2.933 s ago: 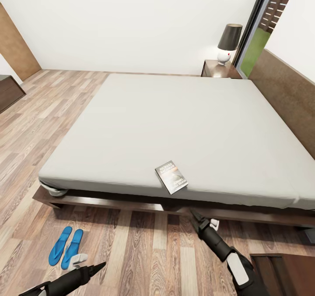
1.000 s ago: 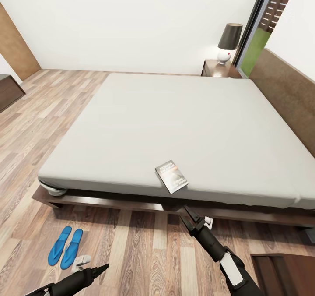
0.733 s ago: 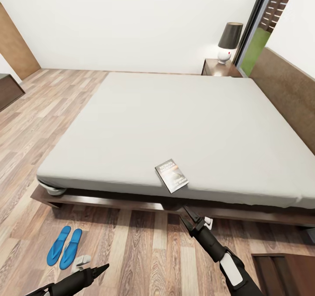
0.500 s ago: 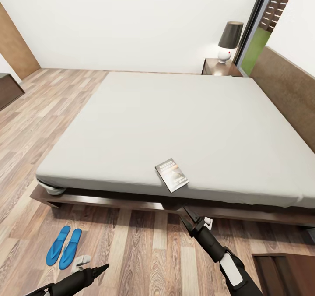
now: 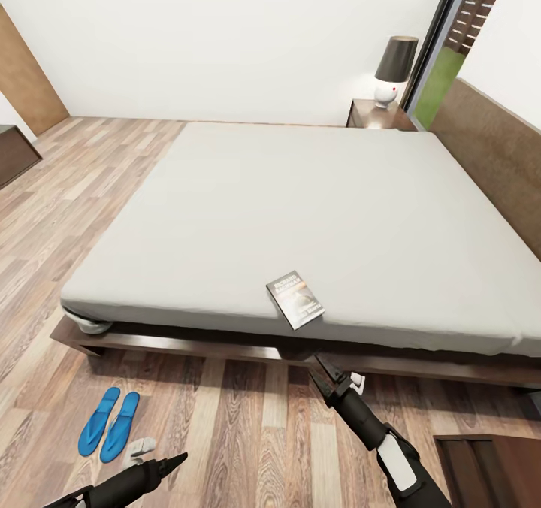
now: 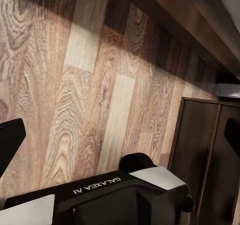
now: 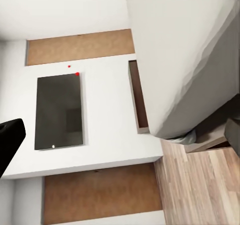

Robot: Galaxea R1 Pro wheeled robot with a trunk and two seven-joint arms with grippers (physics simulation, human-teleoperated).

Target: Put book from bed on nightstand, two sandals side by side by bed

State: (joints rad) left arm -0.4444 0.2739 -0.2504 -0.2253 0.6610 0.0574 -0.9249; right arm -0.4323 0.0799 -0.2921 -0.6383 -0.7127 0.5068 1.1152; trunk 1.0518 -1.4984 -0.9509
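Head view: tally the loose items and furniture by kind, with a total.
Sandals: 2
Book: 1
Bed: 1
Nightstands: 2 (far, near)
Lamp: 1
Total: 7

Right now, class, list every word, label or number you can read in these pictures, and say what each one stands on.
"GALAXEA AI": white letters, seen upside down in the left wrist view, on the black arm housing.
Book cover on the bed: lines of print, too small and blurred to read.
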